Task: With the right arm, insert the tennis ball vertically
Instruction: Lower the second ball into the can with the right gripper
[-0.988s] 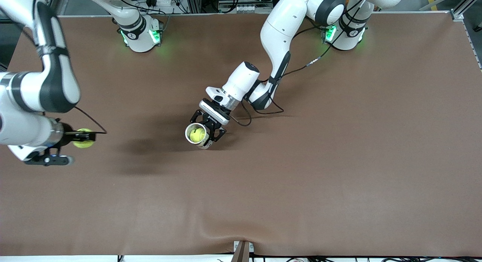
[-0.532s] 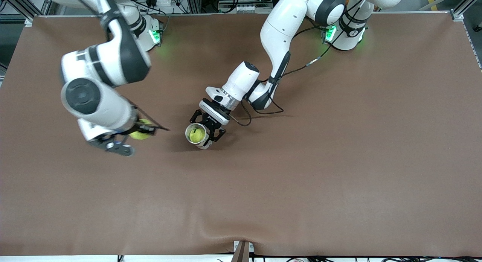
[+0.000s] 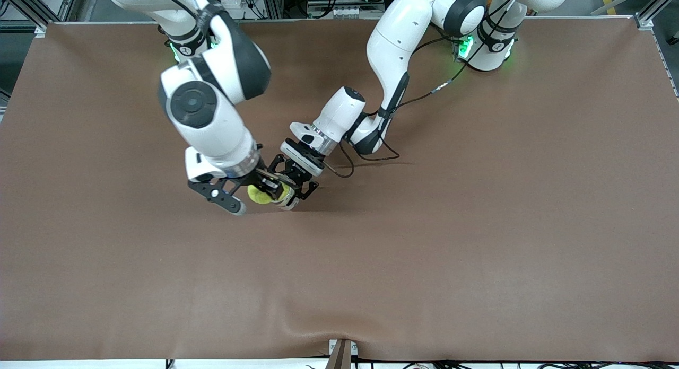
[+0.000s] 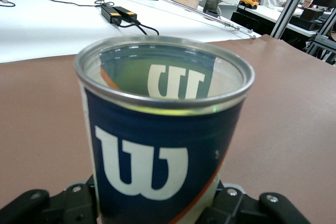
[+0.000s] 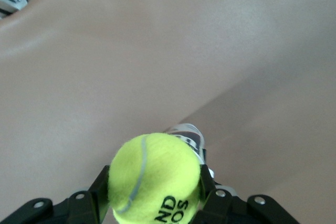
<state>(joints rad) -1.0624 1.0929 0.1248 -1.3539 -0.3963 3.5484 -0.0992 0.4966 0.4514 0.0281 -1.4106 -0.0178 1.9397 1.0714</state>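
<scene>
My right gripper [image 3: 260, 191] is shut on a yellow-green tennis ball [image 3: 258, 195] and holds it up beside and partly over the can. In the right wrist view the ball [image 5: 155, 177] sits between the black fingers [image 5: 84, 203], with the can's metal rim [image 5: 187, 131] just past it. My left gripper [image 3: 290, 184] is shut on an upright, open-topped dark blue Wilson can [image 4: 157, 145], mostly hidden in the front view apart from its lower edge [image 3: 288, 201]. The left wrist view shows its silver rim [image 4: 163, 100] and the gripper [image 4: 157, 205] clamped low on its sides.
The brown mat [image 3: 477, 226] covers the whole table. The left arm's black cable [image 3: 366, 158] loops on the mat by its forearm. A small bracket [image 3: 342, 352] sits at the table edge nearest the front camera.
My right arm has swung in from the right arm's end of the table toward the middle, carrying the ball to the can. The left arm and the can have not moved.
</scene>
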